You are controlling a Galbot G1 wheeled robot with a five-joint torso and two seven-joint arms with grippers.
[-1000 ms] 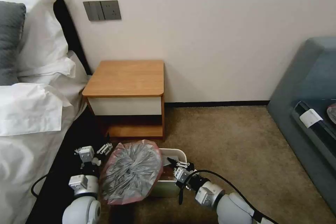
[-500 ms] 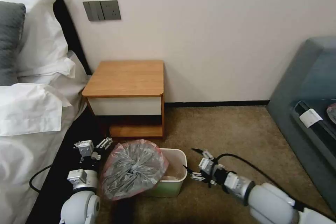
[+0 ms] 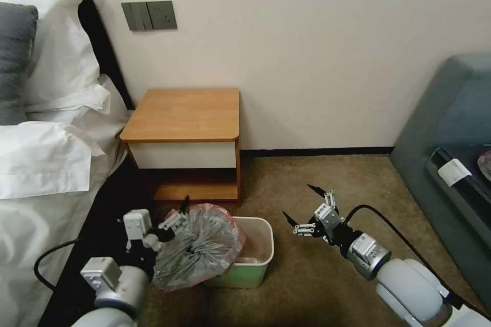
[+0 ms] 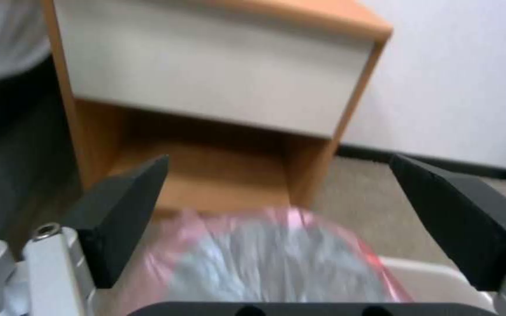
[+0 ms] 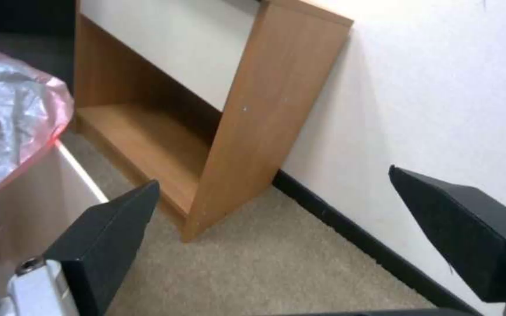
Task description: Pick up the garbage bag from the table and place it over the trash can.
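The garbage bag [image 3: 197,245], crinkly grey with a pinkish rim band, lies bunched over the left half of the cream trash can [image 3: 261,260] on the carpet. The bin's right half shows uncovered. My left gripper [image 3: 176,213] is open at the bag's far left edge; in the left wrist view its fingers [image 4: 124,206] stand wide apart above the bag [image 4: 276,263]. My right gripper [image 3: 296,200] hangs open over the carpet to the right of the bin, holding nothing. The table [image 3: 184,112], a wooden nightstand, stands against the wall behind the bin.
A bed with white linen [image 3: 46,163] borders the left side, its dark base close to my left arm. A grey sofa [image 3: 450,153] fills the right. Brown carpet [image 3: 327,179] lies open between bin and sofa. The right wrist view shows the nightstand's side panel [image 5: 253,109] and the wall.
My right gripper has pulled out of the bin and moved right and away, opening wide. My left gripper has shifted right onto the bag's edge. The bag has sagged slightly.
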